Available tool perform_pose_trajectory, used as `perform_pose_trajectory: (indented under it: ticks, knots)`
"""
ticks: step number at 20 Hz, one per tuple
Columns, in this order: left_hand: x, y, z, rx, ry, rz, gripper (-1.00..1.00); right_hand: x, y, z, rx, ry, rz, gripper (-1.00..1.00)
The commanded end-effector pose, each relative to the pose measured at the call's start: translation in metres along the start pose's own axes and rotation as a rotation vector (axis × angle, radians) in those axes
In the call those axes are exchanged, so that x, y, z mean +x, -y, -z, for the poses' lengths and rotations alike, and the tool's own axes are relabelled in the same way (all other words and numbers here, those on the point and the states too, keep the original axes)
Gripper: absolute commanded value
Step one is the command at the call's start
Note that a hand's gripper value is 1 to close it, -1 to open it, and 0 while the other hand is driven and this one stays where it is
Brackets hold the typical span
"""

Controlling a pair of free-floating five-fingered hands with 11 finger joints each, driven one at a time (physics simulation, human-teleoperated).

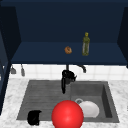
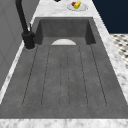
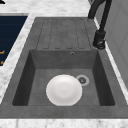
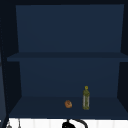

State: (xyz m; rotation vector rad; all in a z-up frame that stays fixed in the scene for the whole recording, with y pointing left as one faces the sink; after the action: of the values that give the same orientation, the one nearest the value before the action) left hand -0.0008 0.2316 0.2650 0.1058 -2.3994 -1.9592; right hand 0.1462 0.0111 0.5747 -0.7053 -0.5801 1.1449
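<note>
Left hand (image 1: 34,117) at sink (image 1: 45,92) front edge — red ball (image 1: 67,115), white plate (image 3: 64,90) nearby

A kitchen: grey sink (image 1: 107,100) with black faucet (image 3: 100,40), marble counter, tiled wall.

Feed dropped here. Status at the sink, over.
Left hand at sink front edge, left end. Red ball beside it, to its right. White plate in basin, by the drain.
</note>
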Motion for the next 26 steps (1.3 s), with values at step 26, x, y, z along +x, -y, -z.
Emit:
perform_pose_trajectory:
  ticks: [26]
  knots:
    - [0.000,0.000,0.000,0.000,0.000,0.000,0.00,0.066,0.106,-0.143,-0.010,0.118,0.017,-1.00]
